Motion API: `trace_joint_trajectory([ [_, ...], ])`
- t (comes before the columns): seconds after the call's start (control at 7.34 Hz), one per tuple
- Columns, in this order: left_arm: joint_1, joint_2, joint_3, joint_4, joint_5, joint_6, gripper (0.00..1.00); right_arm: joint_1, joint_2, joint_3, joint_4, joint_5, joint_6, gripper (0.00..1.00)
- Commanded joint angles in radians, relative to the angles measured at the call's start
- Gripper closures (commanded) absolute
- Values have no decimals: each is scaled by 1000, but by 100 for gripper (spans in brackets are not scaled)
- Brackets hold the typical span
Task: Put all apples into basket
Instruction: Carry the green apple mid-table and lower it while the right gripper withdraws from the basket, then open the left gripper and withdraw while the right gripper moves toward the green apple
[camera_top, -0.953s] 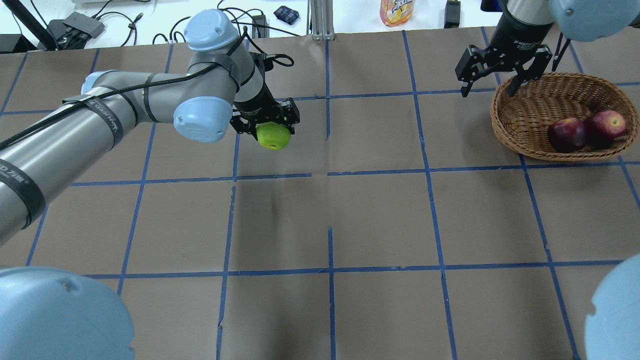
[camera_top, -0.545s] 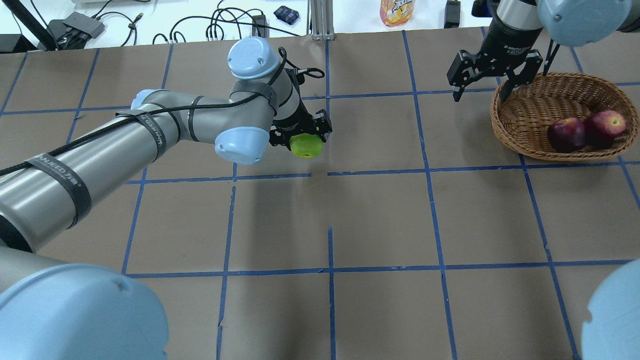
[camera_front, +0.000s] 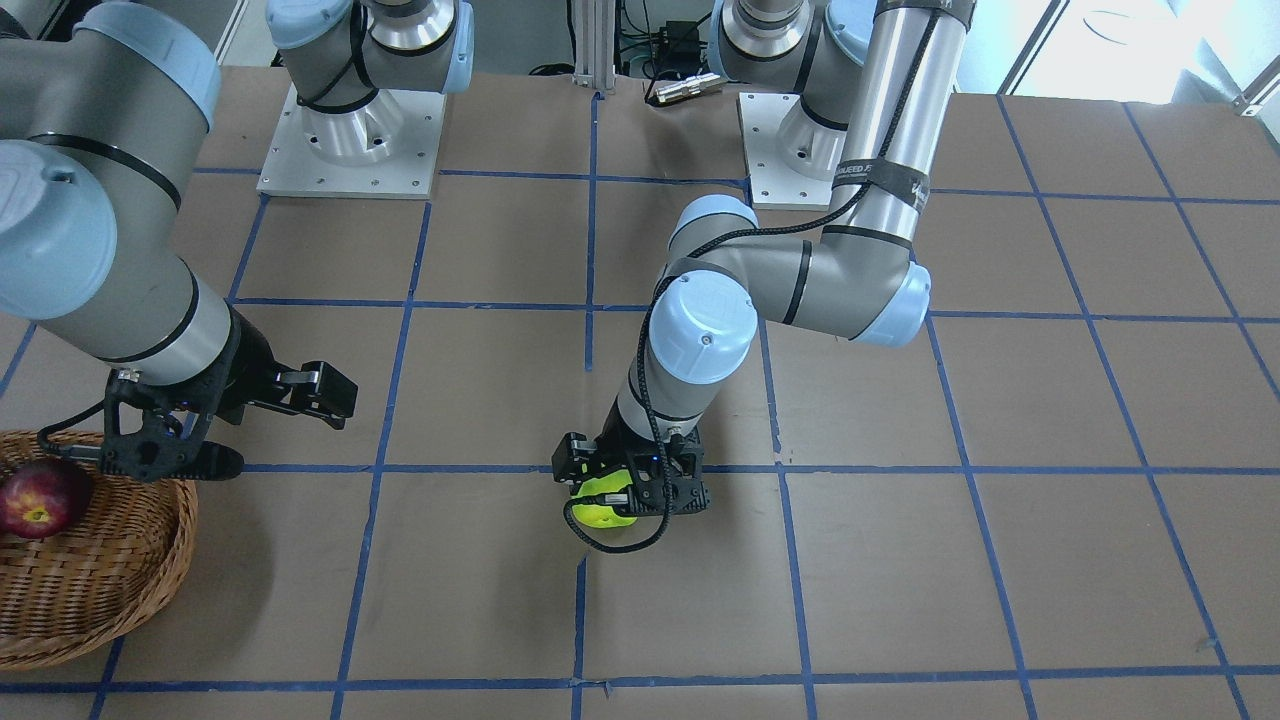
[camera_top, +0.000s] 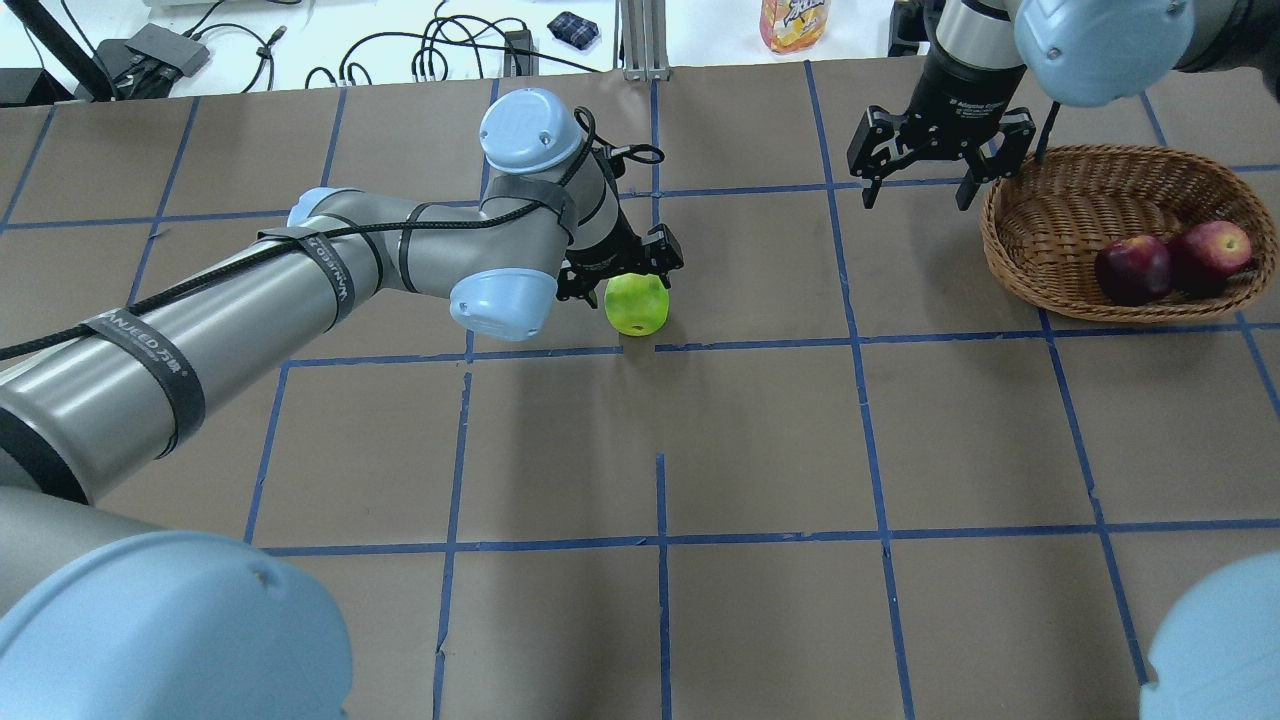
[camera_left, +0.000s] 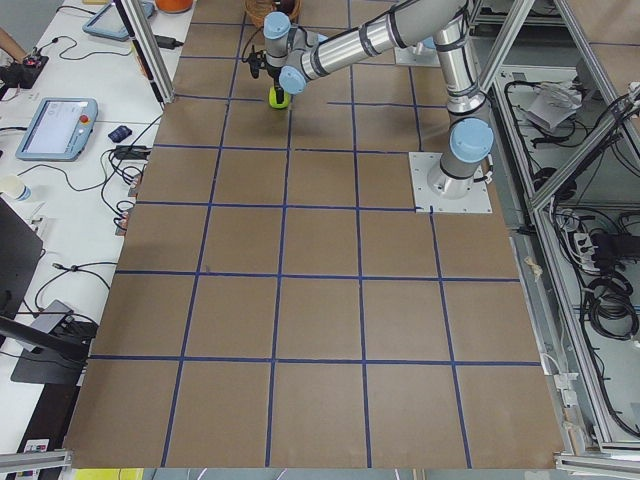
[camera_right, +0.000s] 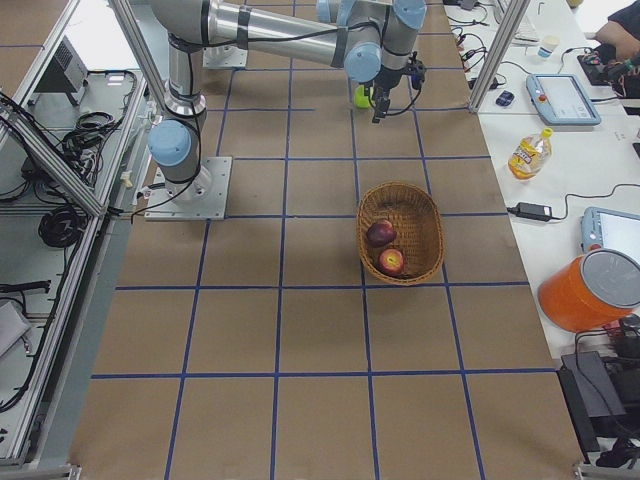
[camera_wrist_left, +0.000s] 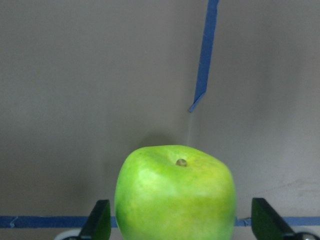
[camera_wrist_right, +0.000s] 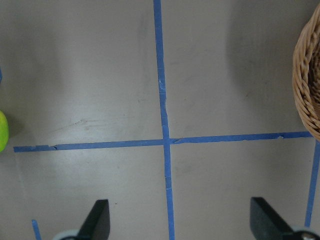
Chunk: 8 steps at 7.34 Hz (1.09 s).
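Note:
The yellow-green apple (camera_top: 637, 303) rests on the table near its middle, also in the front view (camera_front: 600, 512). My left gripper (camera_top: 620, 275) is open around it; in the left wrist view both fingers stand a little off the apple (camera_wrist_left: 175, 195). The maroon apple (camera_top: 1132, 270) and the red apple (camera_top: 1212, 250) lie in the wicker basket (camera_top: 1003, 250) at the right. My right gripper (camera_top: 918, 195) is open and empty, above the table just left of the basket's far rim. Its wrist view shows the basket's edge (camera_wrist_right: 306, 85).
A juice bottle (camera_top: 795, 22), cables and small devices lie on the white bench beyond the table's far edge. Blue tape lines (camera_top: 660, 345) grid the brown table. The left arm's long forearm (camera_top: 250, 300) spans the left half.
The left arm carried the green apple to the right, lowered it onto the table and opened its fingers. The right gripper moved left, off the basket's rim.

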Motion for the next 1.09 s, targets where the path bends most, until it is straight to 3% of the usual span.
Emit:
trace_joint_trajectory([
  [0.0,118,81,32,-99,-12,101,0,31,0,0,-1,3,47,0],
  [0.14,213,142,78,-214,-90,206,0,83,5,-1,-4,2,136,0],
  [0.27,247,193,91,-362,-88,323,0,145,15,2,-56,3,216,0],
  [0.41,254,241,94,-430,-59,371,0,201,34,8,-88,11,292,0],
  [0.68,250,322,82,-592,87,396,0,300,93,20,-203,20,478,0],
  [0.95,255,382,170,-688,97,396,0,378,179,22,-336,19,611,0],
])
